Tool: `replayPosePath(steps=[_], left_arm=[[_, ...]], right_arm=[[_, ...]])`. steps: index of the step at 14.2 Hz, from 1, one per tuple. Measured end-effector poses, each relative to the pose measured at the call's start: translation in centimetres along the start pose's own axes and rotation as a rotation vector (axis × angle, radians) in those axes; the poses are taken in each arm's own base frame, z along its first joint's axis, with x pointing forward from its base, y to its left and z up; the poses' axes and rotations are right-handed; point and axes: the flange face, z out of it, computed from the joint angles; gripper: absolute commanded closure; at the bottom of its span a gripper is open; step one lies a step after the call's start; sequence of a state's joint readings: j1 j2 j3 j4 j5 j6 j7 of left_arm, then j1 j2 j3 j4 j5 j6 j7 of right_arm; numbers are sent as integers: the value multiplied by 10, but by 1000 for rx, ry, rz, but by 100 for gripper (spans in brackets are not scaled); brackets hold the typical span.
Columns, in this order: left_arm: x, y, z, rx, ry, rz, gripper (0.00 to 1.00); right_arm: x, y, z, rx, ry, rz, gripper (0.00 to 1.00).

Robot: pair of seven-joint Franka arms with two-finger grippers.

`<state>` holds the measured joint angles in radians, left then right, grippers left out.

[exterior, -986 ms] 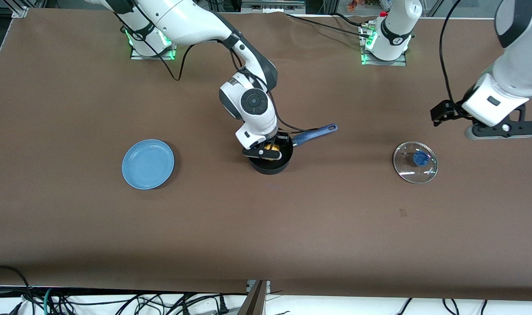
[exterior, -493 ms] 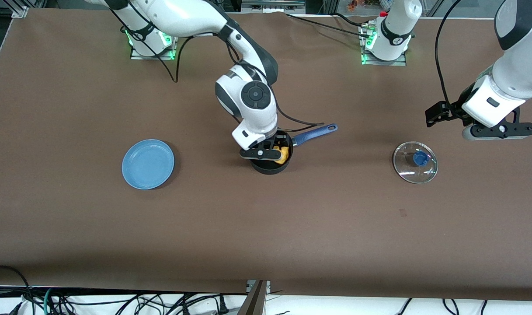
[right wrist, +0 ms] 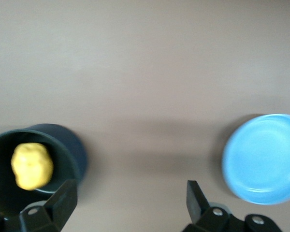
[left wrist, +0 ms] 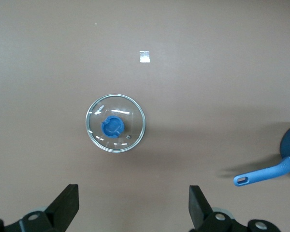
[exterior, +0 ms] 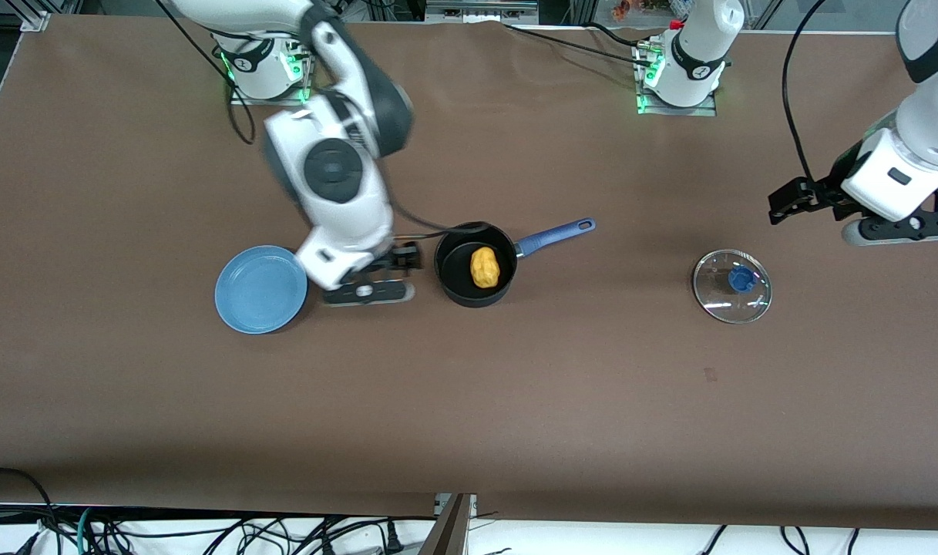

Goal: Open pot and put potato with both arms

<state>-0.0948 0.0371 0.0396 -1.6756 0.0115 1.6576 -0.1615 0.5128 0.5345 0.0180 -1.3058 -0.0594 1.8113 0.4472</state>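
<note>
Basically done: potato point(exterior: 484, 267) sits in the pot point(exterior: 475, 295), lid point(exterior: 732, 286) parked aside; right gripper point(exterior: 367, 292) and left gripper point(exterior: 892, 230) both released, empty.

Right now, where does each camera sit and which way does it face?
Front view: high across the table, facing both arms' bases; shows the pot, potato, lid, plate.
Left wrist view: looks down past open fingers at the lid.
Right wrist view: looks down past open fingers; shares the pot with the front view.
</note>
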Motion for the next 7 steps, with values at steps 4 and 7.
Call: replayPosePath(steps=[4, 7], left_arm=[[2, -11, -3, -5, 5, -17, 0], [0, -2, -8, -8, 12, -2, 0]], right_arm=[[1, 116, -69, -16, -50, -67, 0], [-17, 195, -118, -17, -90, -38, 0]])
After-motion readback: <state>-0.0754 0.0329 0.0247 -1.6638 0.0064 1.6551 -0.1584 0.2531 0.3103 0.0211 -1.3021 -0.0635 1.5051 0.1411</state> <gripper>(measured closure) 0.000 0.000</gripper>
